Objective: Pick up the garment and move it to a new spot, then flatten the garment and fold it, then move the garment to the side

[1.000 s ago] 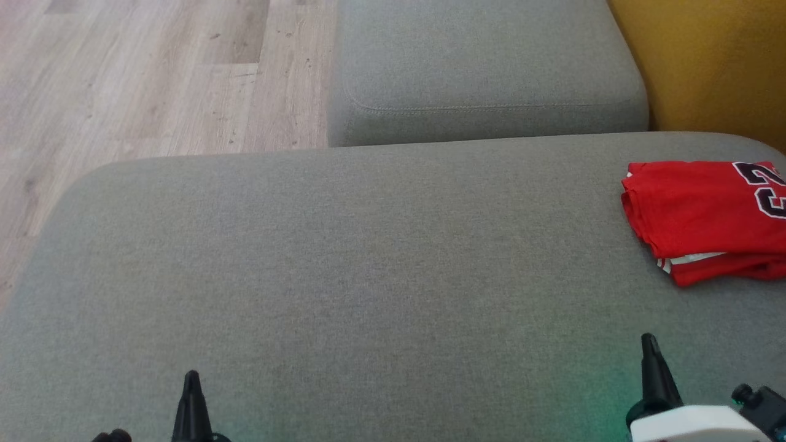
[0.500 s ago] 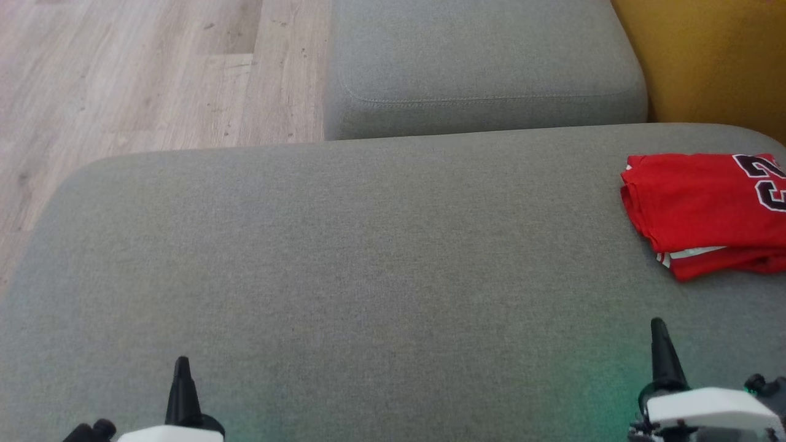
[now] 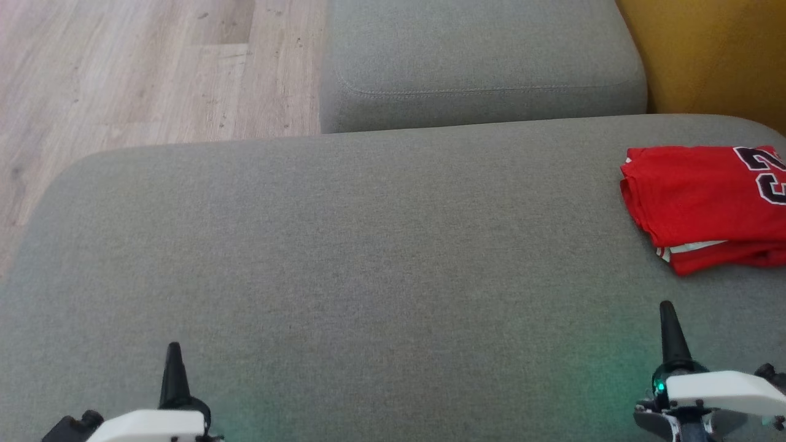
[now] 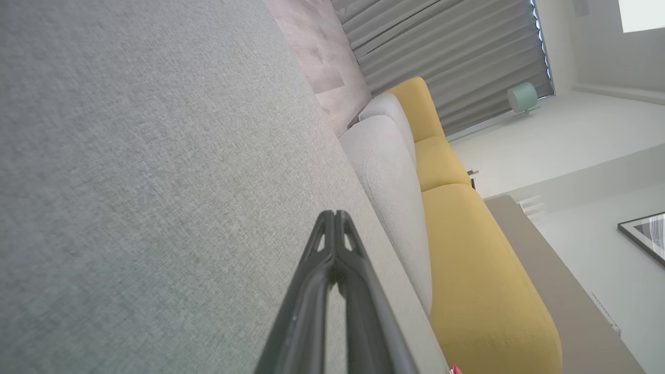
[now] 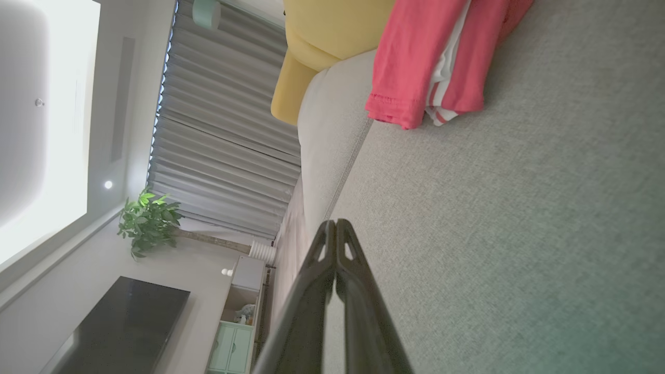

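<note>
The garment [image 3: 694,202] lies at the right end of the near cushion [image 3: 368,276], a far cushion [image 3: 479,55] behind.

"How did the left gripper [image 3: 174,348] sit?"

"Low at the lower left of the head view, pointing up the picture above its white left wrist housing [image 3: 153,425]. In the left wrist view its two dark fingers [image 4: 306,301] ran up to meet at the tips, jaws closed."

"And the right gripper [image 3: 667,307]?"

"Much the same at the lower right, though a little higher in the picture. Its tips were pressed together too, as the right wrist view showed. A small green light [image 3: 658,387] glowed on the dark collar beside the white right wrist housing [image 3: 724,390]."

"Were the two close?"

"No, they were well apart, both tips aimed the same way."
</note>
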`<state>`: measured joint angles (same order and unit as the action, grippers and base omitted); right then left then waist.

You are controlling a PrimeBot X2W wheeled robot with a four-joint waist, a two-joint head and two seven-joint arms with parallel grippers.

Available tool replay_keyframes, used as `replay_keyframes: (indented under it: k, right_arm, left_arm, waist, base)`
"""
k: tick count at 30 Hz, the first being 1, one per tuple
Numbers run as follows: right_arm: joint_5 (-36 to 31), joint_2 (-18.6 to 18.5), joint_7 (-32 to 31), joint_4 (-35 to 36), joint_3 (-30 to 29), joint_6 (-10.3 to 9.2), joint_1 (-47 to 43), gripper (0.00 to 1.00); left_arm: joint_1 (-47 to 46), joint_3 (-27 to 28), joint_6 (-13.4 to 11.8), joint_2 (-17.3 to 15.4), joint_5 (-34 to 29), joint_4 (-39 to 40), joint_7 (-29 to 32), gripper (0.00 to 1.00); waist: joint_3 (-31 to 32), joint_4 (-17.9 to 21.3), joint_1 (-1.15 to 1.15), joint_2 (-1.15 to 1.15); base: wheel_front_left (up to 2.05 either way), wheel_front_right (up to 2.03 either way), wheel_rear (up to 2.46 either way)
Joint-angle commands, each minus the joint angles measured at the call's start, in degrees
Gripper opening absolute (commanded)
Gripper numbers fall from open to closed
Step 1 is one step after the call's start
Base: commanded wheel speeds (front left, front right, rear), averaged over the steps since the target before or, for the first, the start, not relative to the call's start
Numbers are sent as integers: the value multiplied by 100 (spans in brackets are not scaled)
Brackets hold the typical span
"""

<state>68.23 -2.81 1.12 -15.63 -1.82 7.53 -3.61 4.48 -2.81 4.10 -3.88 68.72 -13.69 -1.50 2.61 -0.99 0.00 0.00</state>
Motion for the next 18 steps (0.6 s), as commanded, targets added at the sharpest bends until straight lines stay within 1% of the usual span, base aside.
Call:
replay_keyframes:
  k: [1,18]
  right_arm:
    - [174,-123,-36,178,53,-3,333,0]
    - [1300,-124,-320,174,-120,-4,635,0]
  left_arm:
    - [-343,209,40,-71,156,144,30,0]
    - [-681,452,183,-63,1289,63,315,0]
  waist:
    - [-9,4,0,0]
    - [-138,49,0,0]
  base:
    - [0,0,0]
    - [0,0,0]
